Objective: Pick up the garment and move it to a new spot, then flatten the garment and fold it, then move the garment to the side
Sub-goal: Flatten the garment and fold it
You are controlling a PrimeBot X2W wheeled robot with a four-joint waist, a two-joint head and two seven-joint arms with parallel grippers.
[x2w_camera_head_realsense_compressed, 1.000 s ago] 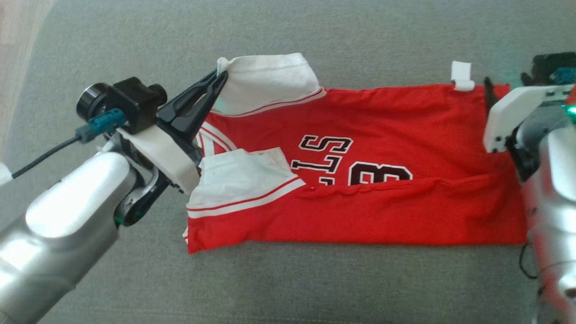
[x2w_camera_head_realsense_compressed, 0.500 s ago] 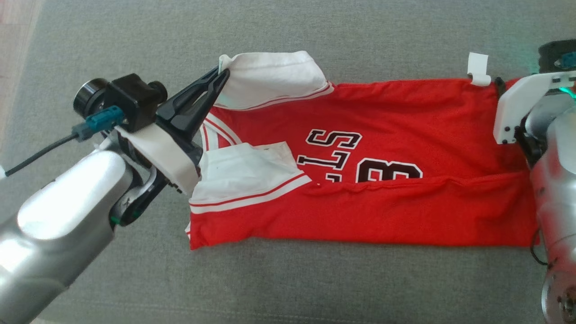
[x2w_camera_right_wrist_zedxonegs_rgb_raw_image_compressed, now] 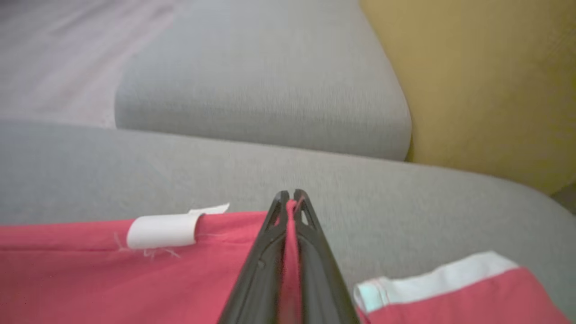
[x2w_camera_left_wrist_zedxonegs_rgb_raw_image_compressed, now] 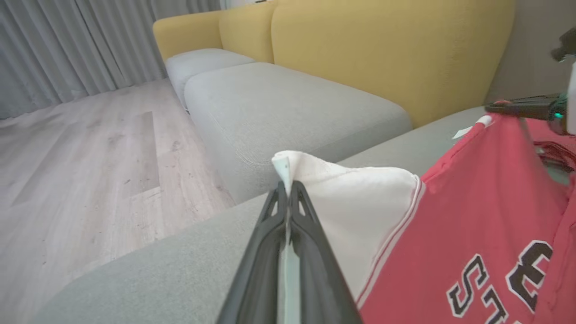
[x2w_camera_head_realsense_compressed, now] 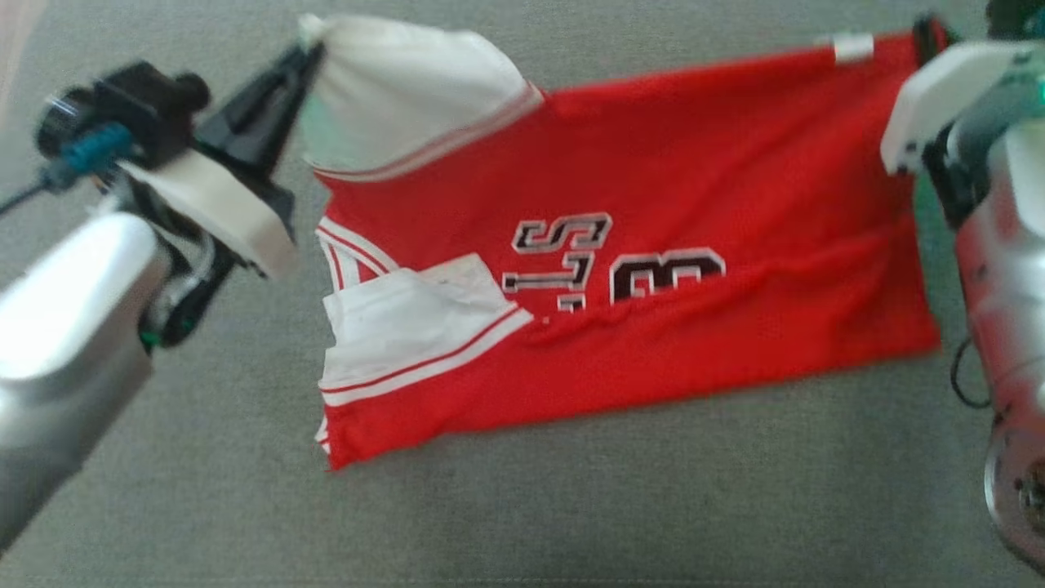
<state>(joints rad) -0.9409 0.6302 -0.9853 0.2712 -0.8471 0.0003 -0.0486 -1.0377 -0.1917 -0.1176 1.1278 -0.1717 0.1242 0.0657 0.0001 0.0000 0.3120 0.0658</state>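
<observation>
Two tools now grip the garment (x2w_camera_head_realsense_compressed: pixel 669 188): my left tool (x2w_camera_left_wrist_zedxonegs_rgb_raw_image_compressed: pixel 287 185) stays pressed together on the white sleeve (x2w_camera_head_realsense_compressed: pixel 400 90); my right tool (x2w_camera_right_wrist_zedxonegs_rgb_raw_image_compressed: pixel 290 196), spread a second ago, has just pinched the red hem (x2w_camera_right_wrist_zedxonegs_rgb_raw_image_compressed: pixel 67 234) beside its white tag (x2w_camera_right_wrist_zedxonegs_rgb_raw_image_compressed: pixel 162 230); the far edge rises off the grey sofa cushion (x2w_camera_head_realsense_compressed: pixel 571 506) while the near edge lies on it; I judge the fold can begin.

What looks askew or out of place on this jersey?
The red jersey is not flat: its near edge is folded up over the lettering, hiding the lower part, and one white sleeve lies crumpled across the front. A white tag sticks out at the far edge.
</observation>
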